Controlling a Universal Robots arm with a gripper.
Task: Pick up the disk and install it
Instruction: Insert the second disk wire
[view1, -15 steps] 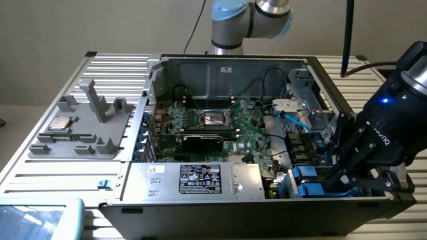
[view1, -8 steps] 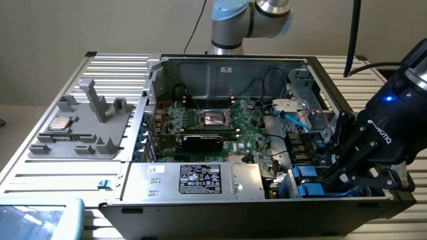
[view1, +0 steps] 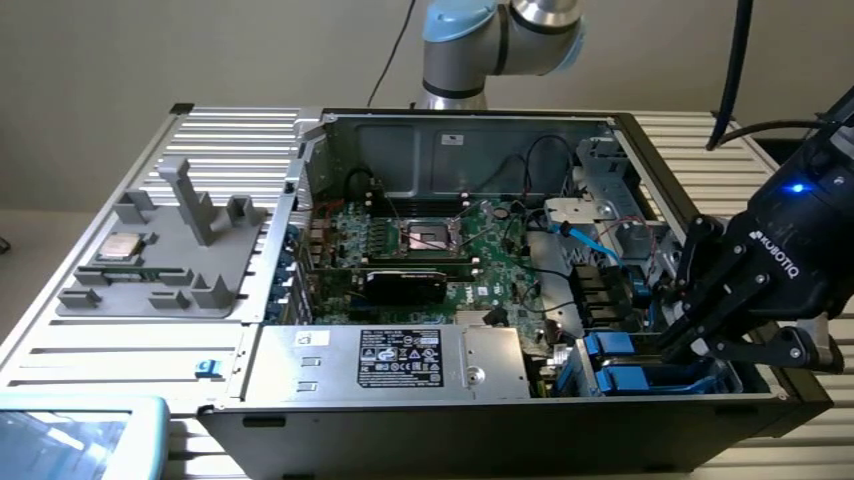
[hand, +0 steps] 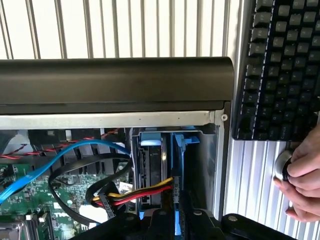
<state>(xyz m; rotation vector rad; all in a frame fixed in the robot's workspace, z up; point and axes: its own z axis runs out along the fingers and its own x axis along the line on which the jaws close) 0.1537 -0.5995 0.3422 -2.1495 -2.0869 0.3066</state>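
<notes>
Inside the open black computer case (view1: 441, 420), black gripper (view1: 714, 345) clenched above blue drive bays (view1: 627, 365), apparently gripping something thin, blue-railed silver-grey disk (hand: 157, 165) slotted upright, person's hand (hand: 302, 182) beside.

From outside we look down steeply into the open case (view1: 534, 250); our wrist camera sits close above its blue drive bay (hand: 165, 165), which both views share.

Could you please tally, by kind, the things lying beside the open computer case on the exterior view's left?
Grey holder tray: 1
Square silver chip: 1
Small blue clip: 1
Light-blue-framed panel: 1
Total: 4
</notes>
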